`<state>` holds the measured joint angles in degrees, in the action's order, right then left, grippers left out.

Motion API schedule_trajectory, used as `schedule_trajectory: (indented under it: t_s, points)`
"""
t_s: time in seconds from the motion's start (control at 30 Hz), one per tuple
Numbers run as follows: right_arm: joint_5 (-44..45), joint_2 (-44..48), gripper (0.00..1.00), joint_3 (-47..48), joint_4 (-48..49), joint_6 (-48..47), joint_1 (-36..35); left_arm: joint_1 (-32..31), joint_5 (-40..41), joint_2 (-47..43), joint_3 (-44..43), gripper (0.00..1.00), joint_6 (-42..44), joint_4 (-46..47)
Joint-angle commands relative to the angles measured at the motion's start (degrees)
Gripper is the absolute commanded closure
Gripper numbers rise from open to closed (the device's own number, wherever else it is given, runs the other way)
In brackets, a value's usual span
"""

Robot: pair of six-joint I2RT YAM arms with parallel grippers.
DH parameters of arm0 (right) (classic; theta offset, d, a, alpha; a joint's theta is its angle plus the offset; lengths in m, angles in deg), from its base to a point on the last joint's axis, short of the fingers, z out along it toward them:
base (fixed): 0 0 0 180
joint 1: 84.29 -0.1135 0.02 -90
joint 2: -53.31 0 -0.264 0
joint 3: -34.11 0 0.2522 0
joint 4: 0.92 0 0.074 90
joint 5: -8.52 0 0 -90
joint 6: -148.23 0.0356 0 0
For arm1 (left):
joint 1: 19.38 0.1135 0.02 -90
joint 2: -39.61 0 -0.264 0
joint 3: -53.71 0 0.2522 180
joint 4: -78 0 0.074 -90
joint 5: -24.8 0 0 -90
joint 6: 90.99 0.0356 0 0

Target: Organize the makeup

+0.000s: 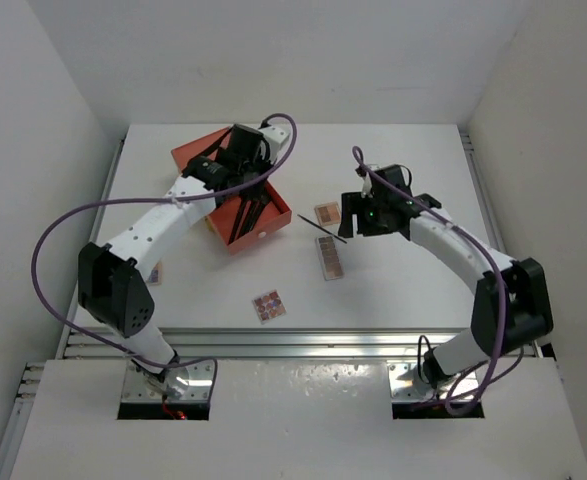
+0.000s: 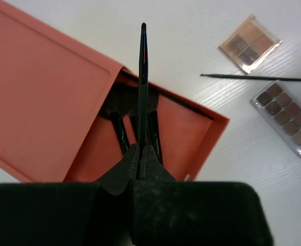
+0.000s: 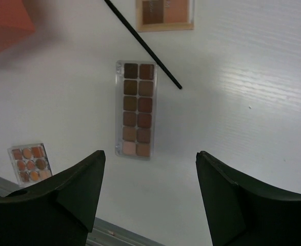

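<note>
Left gripper (image 2: pixel 140 156) is clamped on a thin dark pencil (image 2: pixel 143 72), which I'm holding over the orange drawer box (image 2: pixel 47 92). Black brushes (image 2: pixel 118 130) lie in the box's open tray. Right gripper (image 3: pixel 150 179) is spread wide with nothing in it, hanging above the long brown palette (image 3: pixel 136 109). Another thin stick (image 3: pixel 142 43) lies on the table (image 3: pixel 253 102) between that one and the small square palette (image 3: pixel 165 13). The multicoloured palette (image 3: pixel 29 163) sits apart, toward the near edge.

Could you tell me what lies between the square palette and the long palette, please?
A thin dark stick lies between the square palette and the long palette; the left wrist view shows it clearly.
</note>
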<state>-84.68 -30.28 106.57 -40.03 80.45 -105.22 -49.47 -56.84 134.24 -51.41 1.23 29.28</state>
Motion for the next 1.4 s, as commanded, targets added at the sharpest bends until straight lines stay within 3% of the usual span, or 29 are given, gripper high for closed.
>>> schedule_trajectory:
  t_s: [0.0,0.27,0.53,0.77,1.07,1.1,1.23,1.37]
  points:
    - [-6.11,-5.51,0.28,6.33,4.07,-1.21,0.36,2.92,-3.7,-0.15,3.8,1.0,-1.77,1.11]
    - [-9.01,-19.49,0.28,14.33,8.64,-8.85,-0.52,7.05,-3.7,-1.38,13.65,1.0,-1.69,7.53]
    - [-9.11,-33.2,0.33,26.99,-1.28,-15.45,-1.92,7.06,-4.32,-0.67,16.47,1.0,-1.69,8.59]
    - [-4.8,-36.02,0.41,27.7,-2.69,-15.71,-2.45,7.59,-4.84,-0.06,19.27,1.0,-2.75,8.59]
    - [0.29,-39.01,0.44,28.14,-2.7,-13.87,-3.77,7.59,-4.76,0.02,19.9,1.0,-2.75,8.59]
    - [0.82,-39.62,0.44,28.4,-2.52,-13.69,-3.94,7.59,-4.76,0.72,19.11,0.97,-2.75,8.07]
    - [4.16,-41.47,0.45,29.89,-2.87,-13.6,-4.65,7.59,-4.76,1.87,15.86,0.65,-3.27,6.75]
    - [5.75,-43.23,0.46,32.35,-2.78,-14.13,-5.18,7.59,-4.76,1.87,12.96,0.55,-3.27,5.69]
